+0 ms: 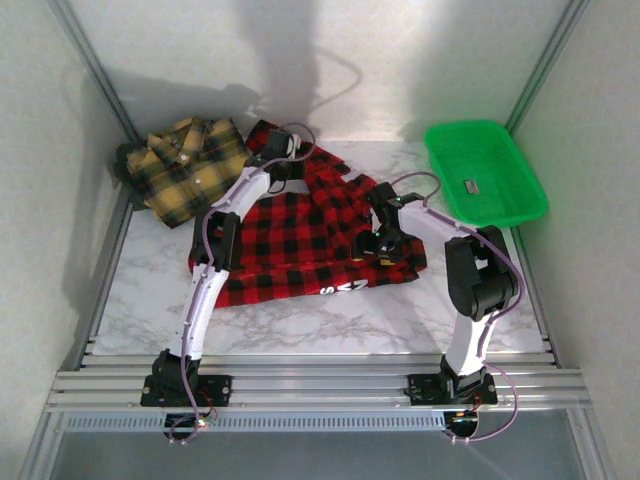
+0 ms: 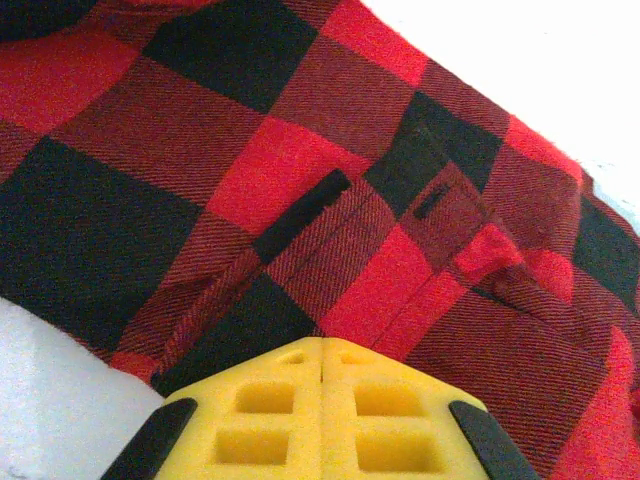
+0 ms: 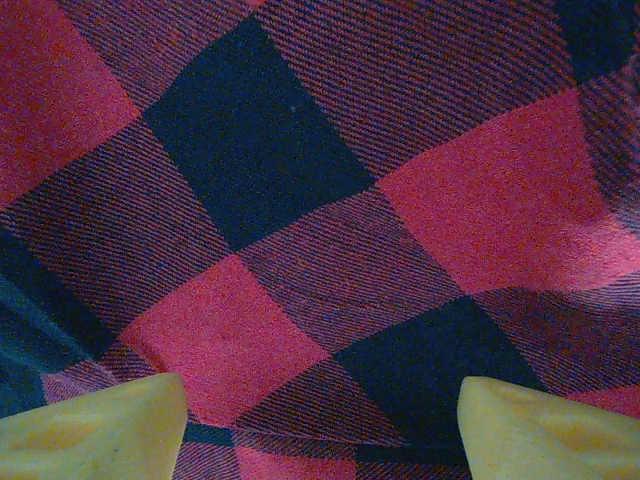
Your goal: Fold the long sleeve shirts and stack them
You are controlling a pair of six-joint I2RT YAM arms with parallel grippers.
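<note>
red-and-black checked flannel long sleeve shirt (image 1: 300,235) lies spread and rumpled across the middle of the white marble-look surface (image 1: 150,310), w/ white lettering (image 1: 340,288) at its near hem. both arms reach over it. the left arm (image 1: 215,250) ends at the shirt's far-left part. the right arm (image 1: 480,280) ends over its right side.

left wrist view: yellow left fingers (image 2: 270,420) are pressed flat together, no gap btwn them. the tips sit right on the red cloth close to its edge, w/ bare surface just to the left. a black check lies directly at the tips. a buttonhole slit (image 2: 300,215) and a stitched placket (image 2: 450,215) lie just beyond. can't tell if a fold is nipped btwn the pads.

right wrist view: yellow right fingers (image 3: 95,430) are spread wide, one tip at each lower corner. the shirt's checks run btwn and beyond them, very close, nothing clamped.

yellow-and-black checked flannel shirt (image 1: 185,165) w/ white buttons lies roughly folded at the far-left corner of the surface. its edge is just beside the red one's far-left part, near the left arm's end and well apart from the right fingers.

green plastic tray (image 1: 500,205) sits far right w/ a small dark item (image 1: 472,186) in it, apart from both shirts.
</note>
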